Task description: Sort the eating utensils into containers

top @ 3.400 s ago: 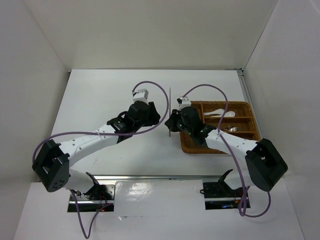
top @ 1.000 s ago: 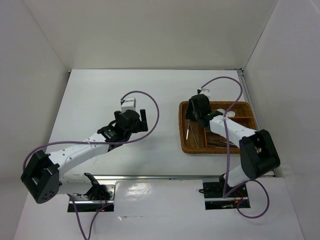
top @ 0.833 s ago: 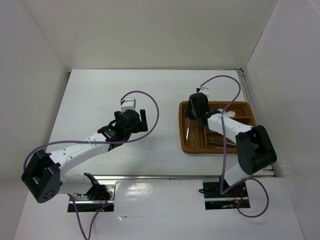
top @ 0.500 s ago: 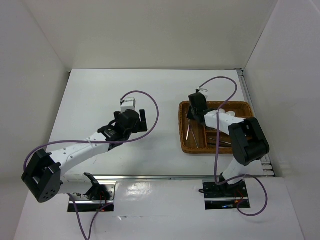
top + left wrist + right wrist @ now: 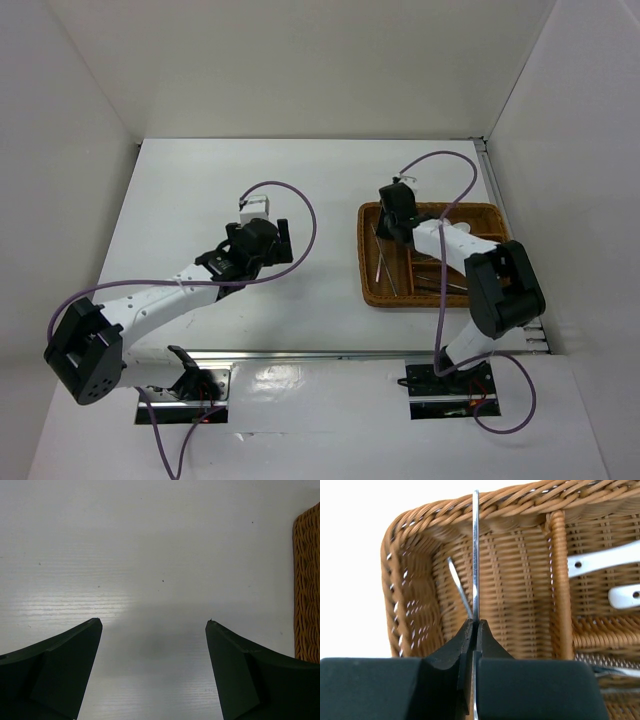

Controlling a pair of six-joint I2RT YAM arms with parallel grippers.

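Pressed together, the right fingers (image 5: pixel 457 642) are seen pinching a thin metal chopstick (image 5: pixel 475 555). In the right wrist view the chopstick runs straight away from the fingertips and crosses the far rim of the wicker tray (image 5: pixel 520 500). The fingers are placed over the long section of the tray, just beside the upright divider (image 5: pixel 560 580) that closes this section off from the shorter ones. A second slim metal piece (image 5: pixel 457 585) is lying in the long section, leaned toward its far wall. On the other side of the divider, two white spoons (image 5: pixel 605 560) are lying in a shorter section.

Spread wide apart are the left fingers (image 5: pixel 65 665), and nothing is held or touched by them. Only the bare white counter (image 5: pixel 150 540) is seen between them, and the woven side of the tray is visible at the right edge of that view.

From above, the left fingers (image 5: pixel 280 232) are found over the counter, well apart from the tray. The right fingers are hidden there under the black wrist (image 5: pixel 395 212), which is over the far left corner of the tray. Slim pieces (image 5: pixel 380 268) are seen lying lengthwise in the long left section.
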